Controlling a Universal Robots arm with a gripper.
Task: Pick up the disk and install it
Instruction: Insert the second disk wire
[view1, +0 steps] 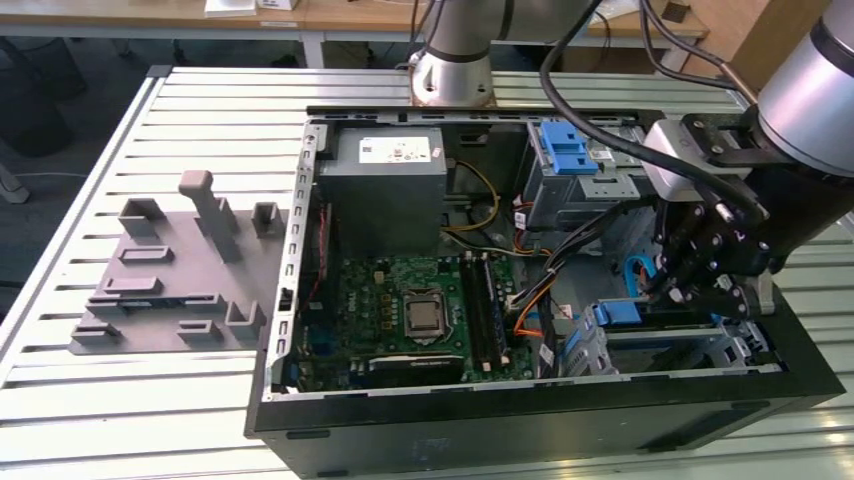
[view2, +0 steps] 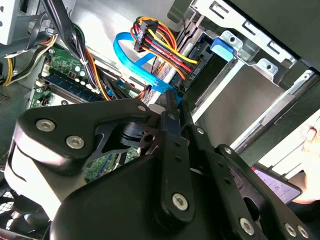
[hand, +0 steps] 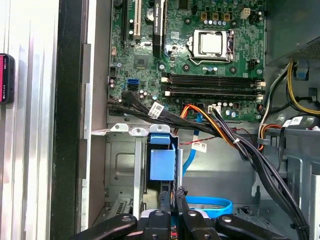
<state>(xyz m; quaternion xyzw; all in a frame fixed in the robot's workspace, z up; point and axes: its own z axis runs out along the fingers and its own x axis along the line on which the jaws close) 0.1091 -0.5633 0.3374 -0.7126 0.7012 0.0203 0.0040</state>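
Observation:
The disk (hand: 162, 162) stands edge-on in a slot of the grey drive cage (hand: 122, 160) at the front corner of the open computer case, on the exterior view's right. Its blue plastic end faces me and its silver face is hidden. In the exterior view the same blue end of the disk (view1: 617, 313) shows at the top of the cage (view1: 694, 345). My gripper (hand: 172, 192) hangs just off that blue end, its two black fingers nearly together with something thin between them. The exterior view has the gripper (view1: 674, 290) reaching down into the case, and the second wrist view sees the gripper (view2: 172, 100) from behind.
A black cable bundle (hand: 200, 125) and a blue flat cable (hand: 207, 205) run close past the cage. The motherboard (view1: 414, 310) fills the case floor, with the power supply (view1: 387, 170) and an upper cage with a blue latch (view1: 571, 160) behind. A grey fixture (view1: 174, 270) lies on the slatted table.

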